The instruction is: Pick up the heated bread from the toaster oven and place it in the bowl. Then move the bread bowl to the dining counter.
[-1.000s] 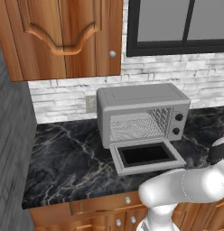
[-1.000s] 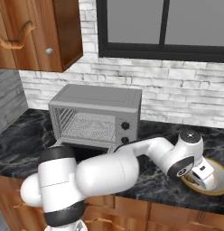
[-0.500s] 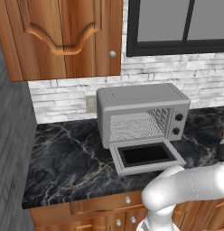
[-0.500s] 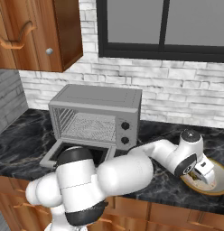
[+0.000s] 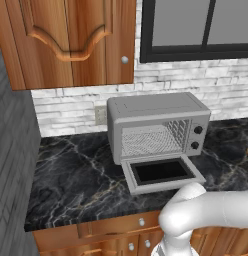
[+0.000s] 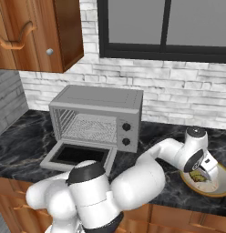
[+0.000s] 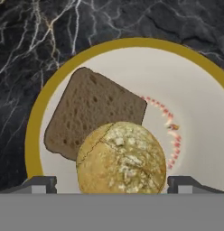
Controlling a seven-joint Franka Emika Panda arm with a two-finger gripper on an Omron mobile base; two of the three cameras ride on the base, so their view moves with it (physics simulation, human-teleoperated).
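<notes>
The heated bread, a rounded golden-brown roll, lies in the bowl and leans on a flat dark brown slice. My gripper hangs just above it, open, with a fingertip on each side of the roll and a gap to both. In the right base view the gripper points down into the bowl on the black marble counter, right of the toaster oven. The toaster oven has its door dropped open and its rack bare. The dining counter is out of view.
The black marble counter runs along a white brick wall, with wooden cabinets above and a dark window behind. My own arm bends across the counter's front edge between the oven door and the bowl.
The arm's lower links have swung round near the base and the hand has edged slightly right over the bowl. The oven and bowl have stayed put.
</notes>
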